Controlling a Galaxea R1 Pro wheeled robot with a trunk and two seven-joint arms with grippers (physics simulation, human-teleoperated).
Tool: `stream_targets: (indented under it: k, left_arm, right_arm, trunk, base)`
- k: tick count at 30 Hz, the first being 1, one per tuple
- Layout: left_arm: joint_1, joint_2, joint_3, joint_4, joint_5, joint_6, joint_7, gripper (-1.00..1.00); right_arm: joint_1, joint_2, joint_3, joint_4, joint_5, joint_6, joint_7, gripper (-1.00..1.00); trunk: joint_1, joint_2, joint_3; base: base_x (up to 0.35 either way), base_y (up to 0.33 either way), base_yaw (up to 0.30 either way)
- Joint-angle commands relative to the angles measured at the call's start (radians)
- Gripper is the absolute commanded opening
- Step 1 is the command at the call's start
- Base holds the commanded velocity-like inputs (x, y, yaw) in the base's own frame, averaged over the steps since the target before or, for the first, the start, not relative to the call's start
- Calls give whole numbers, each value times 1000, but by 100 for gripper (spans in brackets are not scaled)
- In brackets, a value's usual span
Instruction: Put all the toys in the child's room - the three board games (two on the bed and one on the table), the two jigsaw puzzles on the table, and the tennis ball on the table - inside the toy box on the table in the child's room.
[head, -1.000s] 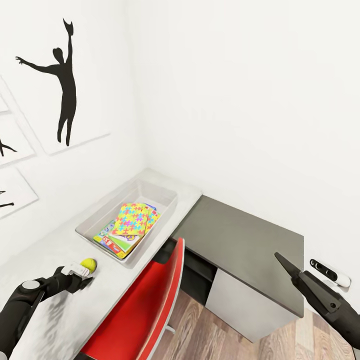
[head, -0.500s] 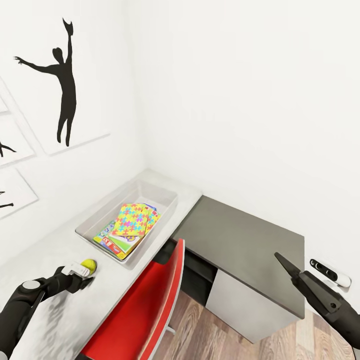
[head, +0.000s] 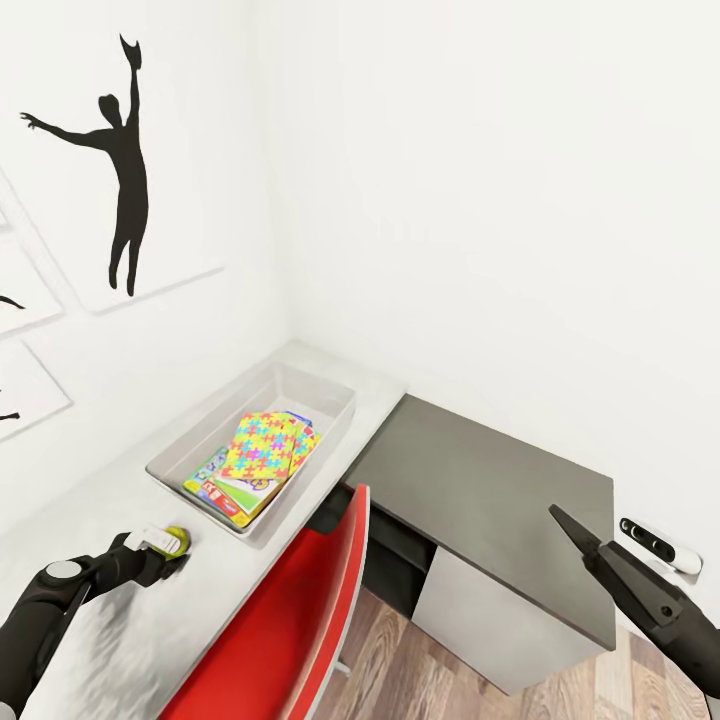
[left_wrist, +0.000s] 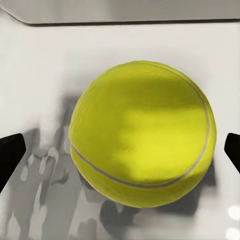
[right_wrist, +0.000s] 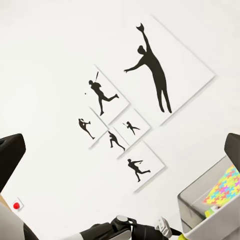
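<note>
Where the left gripper (head: 172, 545) reaches: its dark fingers (left_wrist: 10, 155) stand apart, flanking the tennis ball (left_wrist: 142, 132).
Ball: round, fuzzy yellow-green, grey seam; resting on the table (head: 120, 630) near the toy box (head: 330, 400).
Toy box: translucent grey bin, long axis running toward the wall corner; a jigsaw puzzle (head: 262, 444) tops the flat game boxes (head: 225, 490) inside.
Right gripper (head: 570, 525): open.

The tennis ball (left_wrist: 142, 134) sat mid-frame on the pale worktop (left_wrist: 40, 75), between my pincer's (left_wrist: 120, 152) dark fingertips (left_wrist: 10, 152) at both frame edges, neither touching it. A grey rim (left_wrist: 125, 17) crossed the top edge.
</note>
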Motion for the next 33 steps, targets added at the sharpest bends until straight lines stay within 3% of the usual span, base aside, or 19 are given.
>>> stream_targets:
  k: [1, 28, 29, 33]
  left_arm:
    - [-1, -1, 2, -2, -5, 6, -7, 100]
    - [-1, -1, 2, -2, -9, 6, -7, 100]
    - [-1, -1, 2, -2, -9, 6, -7, -100]
    - [-1, -2, 1, -2, -10, 6, -7, -100]
  right_arm:
    - [-1, 0, 0, 0, -1, 11, 3, 100]
    - [-1, 2, 0, -1, -2, 9, 3, 100]
    - [-1, 2, 0, -1, -2, 9, 3, 100]
    - [-1, 3, 1, -1, -2, 9, 4, 100]
  trunk:
    - [1, -2, -2]
    - [1, -2, -2]
    - [1, -2, -2]
    - [1, -2, -2]
  base:
    - [2, 0, 0]
    - [13, -7, 0]
    - [0, 0, 0]
    - [0, 0, 0]
